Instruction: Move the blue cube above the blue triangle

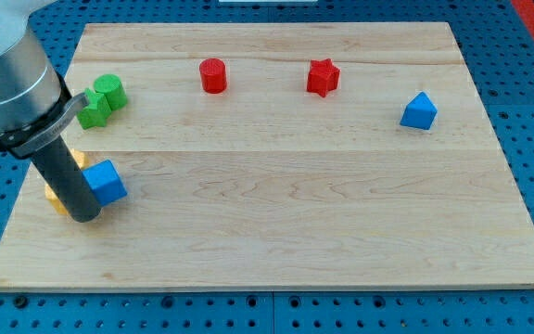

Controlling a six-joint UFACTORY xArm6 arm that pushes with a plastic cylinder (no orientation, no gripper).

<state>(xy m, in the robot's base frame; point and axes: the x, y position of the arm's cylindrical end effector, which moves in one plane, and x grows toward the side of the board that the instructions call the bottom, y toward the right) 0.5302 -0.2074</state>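
1. Blue cube [106,182] sits touching my tip [83,215], just to its right and slightly toward the view's top.
2. Blue triangle [419,111] lies well apart, far toward the view's right and top.
3. No jaws exist here; the rod simply ends bluntly.
4. Pale wooden worktop [286,204] rests on blue perforated board [527,111].

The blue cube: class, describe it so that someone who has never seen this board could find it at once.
Start at the wooden board and go to its edge at the view's left, about halfway down. There the dark rod comes down, and the blue cube sits right against my tip, on its right side. It is the only blue block there; the blue triangle lies far off at the view's right, and yellow pieces peek from behind the rod.
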